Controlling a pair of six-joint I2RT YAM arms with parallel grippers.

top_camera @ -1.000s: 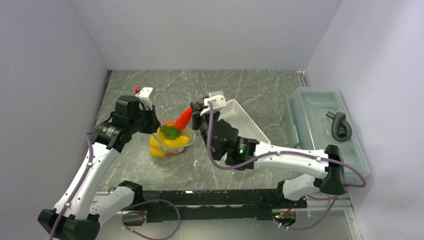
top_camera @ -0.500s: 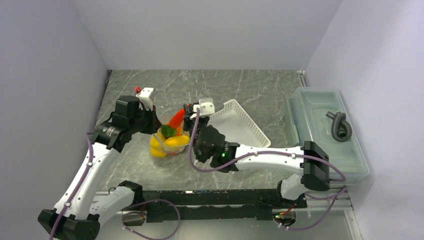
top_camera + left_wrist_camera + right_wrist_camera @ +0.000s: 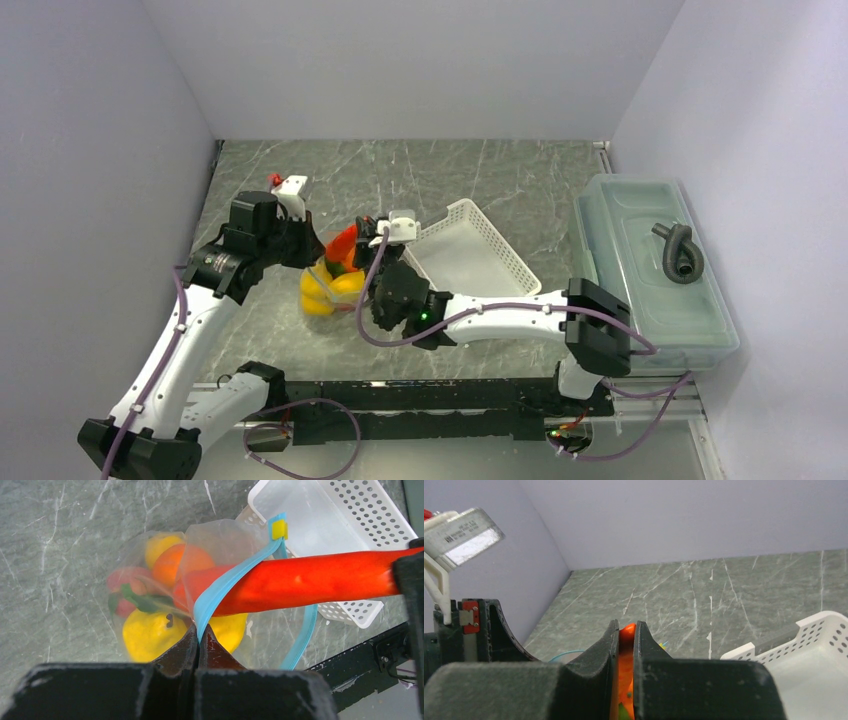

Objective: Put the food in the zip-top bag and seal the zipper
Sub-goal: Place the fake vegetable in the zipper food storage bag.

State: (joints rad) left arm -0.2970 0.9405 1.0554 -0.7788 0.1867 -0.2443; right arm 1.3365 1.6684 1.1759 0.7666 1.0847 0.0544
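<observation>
Left wrist view looks down on the clear bag [image 3: 220, 535], which sits on the grey marbled table [image 3: 480, 170] with its mouth pulled up and open. Through the soft plastic show an orange [image 3: 172, 565], several yellow pieces [image 3: 147, 635], something red [image 3: 127, 577] at the far left of the bag and a small green piece [image 3: 142, 602]. The blue zipper [image 3: 225, 587] runs along the mouth, with a yellow slider tab [image 3: 278, 528] at its far end. An orange-red carrot [image 3: 310, 580] lies nearly level across the opening; the near strip of the zipper crosses in front of it, so its thick end is inside the bag while the narrower end reaches out to the right. The left gripper [image 3: 198, 635] has its fingers pressed tight together on the near strip of the zipper, holding that edge up. The right gripper [image 3: 626, 630] has its fingers narrow and clamped on the carrot, which shows as an orange sliver between them in the right wrist view. From above, the two grippers face each other over the bag, left of the table's middle. A white perforated basket [image 3: 470, 250] lies tilted just to the right of the bag, close behind the right gripper. Well apart, at the table's right edge, stands a translucent lidded bin [image 3: 650, 290] with a grey coiled hose [image 3: 678, 250] resting on its lid.
</observation>
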